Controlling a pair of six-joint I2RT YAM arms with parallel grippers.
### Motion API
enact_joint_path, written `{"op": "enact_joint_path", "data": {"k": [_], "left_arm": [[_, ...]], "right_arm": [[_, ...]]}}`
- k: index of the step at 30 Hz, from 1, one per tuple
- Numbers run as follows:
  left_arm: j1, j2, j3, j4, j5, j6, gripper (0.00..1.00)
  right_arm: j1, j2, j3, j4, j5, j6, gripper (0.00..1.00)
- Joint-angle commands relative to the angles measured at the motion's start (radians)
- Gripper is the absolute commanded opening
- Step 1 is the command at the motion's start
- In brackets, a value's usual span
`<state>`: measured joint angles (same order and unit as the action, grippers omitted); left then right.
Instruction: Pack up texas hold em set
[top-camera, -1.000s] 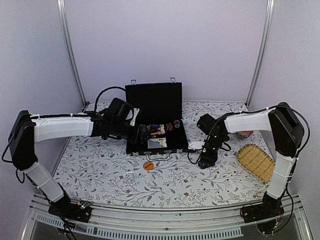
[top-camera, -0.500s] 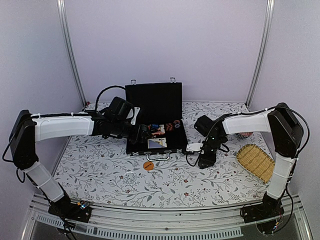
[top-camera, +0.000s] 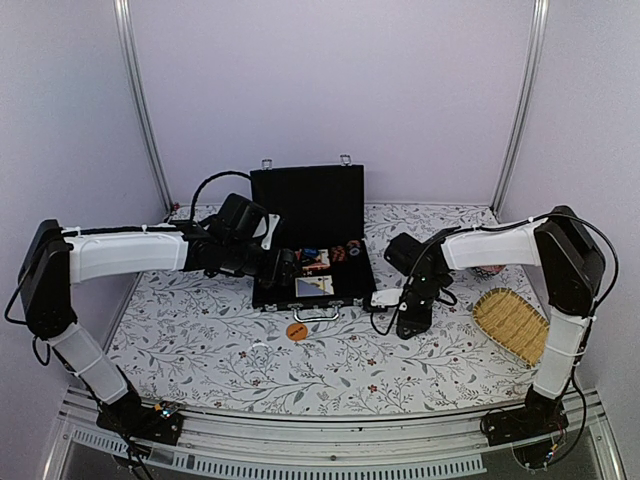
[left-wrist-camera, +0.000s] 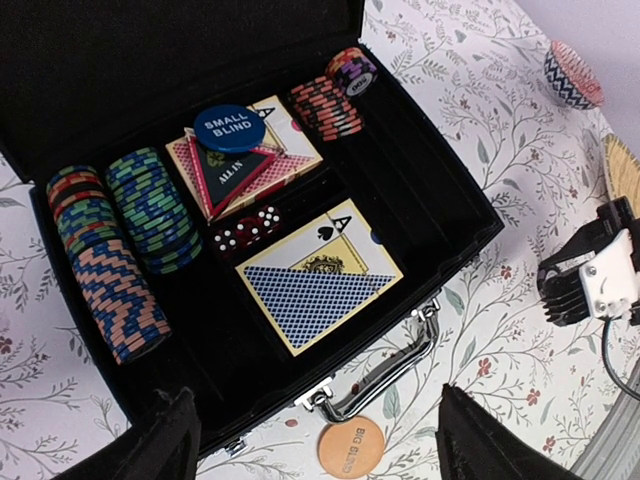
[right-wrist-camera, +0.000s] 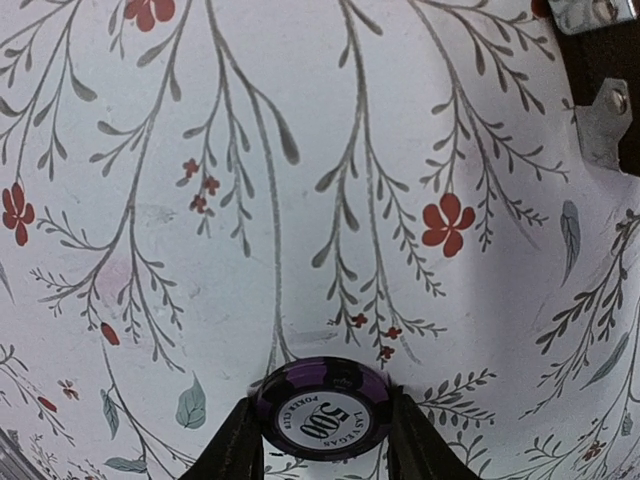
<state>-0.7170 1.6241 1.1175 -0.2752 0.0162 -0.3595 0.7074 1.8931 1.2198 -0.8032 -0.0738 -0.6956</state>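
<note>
Case (top-camera: 312, 262): open on the surface, lid (top-camera: 308, 200) standing upright at the back, handle (left-wrist-camera: 385, 375) on the front edge toward the arms.

Already inside the case:
- rows of chips (left-wrist-camera: 110, 255) lying on edge at its left end
- one card deck (left-wrist-camera: 318, 275) at front centre
- a second deck (left-wrist-camera: 245, 160) behind the first, with a blue small-blind disc (left-wrist-camera: 231, 127) on top
- red dice (left-wrist-camera: 245, 230) between the two decks
- a few more chip stacks (left-wrist-camera: 325, 105) toward the back right

Not yet packed:
- orange disc (left-wrist-camera: 351, 447), flat on the surface just in front of the case handle
- white disc, on the surface in front of the case, left of the orange disc
- purple chip (right-wrist-camera: 323, 415), on the surface to the right of the case's front right corner

Left jaws: spread wide and empty, hanging above the front left part of the case. Both fingers (left-wrist-camera: 170, 445) show at the bottom corners of the wrist view, touching nothing.

Right jaws: down at the surface right of the case and narrowed around the purple chip, with one finger (right-wrist-camera: 235, 445) against each edge. It reads as a grip. Cannot tell whether the chip has left the surface.

Progress (judgement): most of the set is stowed. Three loose pieces are left, and one of them is in hand. After those, the lid must come down and the latches (top-camera: 267, 162) be fastened. The basket (top-camera: 512, 322), well right of the case, plays no part.
</note>
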Motion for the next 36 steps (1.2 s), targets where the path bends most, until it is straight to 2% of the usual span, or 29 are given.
{"op": "enact_joint_path", "data": {"k": [1,11,17,25,32,36], "left_arm": [[0.002,0.016,0.022,-0.018,-0.006,0.008,0.81],[0.008,-0.021,0.011,-0.039,-0.055,0.003,0.81],[0.014,-0.060,-0.013,-0.045,-0.067,-0.009,0.80],[0.014,-0.101,-0.039,-0.054,-0.073,-0.029,0.80],[0.015,-0.118,-0.048,-0.058,-0.070,-0.045,0.80],[0.015,-0.125,-0.054,-0.059,-0.073,-0.046,0.80]], "right_arm": [[0.010,0.013,0.039,-0.031,0.000,0.014,0.32],[0.009,-0.049,0.224,-0.030,-0.041,0.021,0.32],[0.010,-0.008,0.252,0.194,0.125,0.035,0.35],[0.010,0.098,0.283,0.490,0.226,-0.007,0.35],[0.009,0.204,0.301,0.665,0.301,-0.075,0.36],[0.007,0.252,0.318,0.710,0.321,-0.111,0.37]]}}
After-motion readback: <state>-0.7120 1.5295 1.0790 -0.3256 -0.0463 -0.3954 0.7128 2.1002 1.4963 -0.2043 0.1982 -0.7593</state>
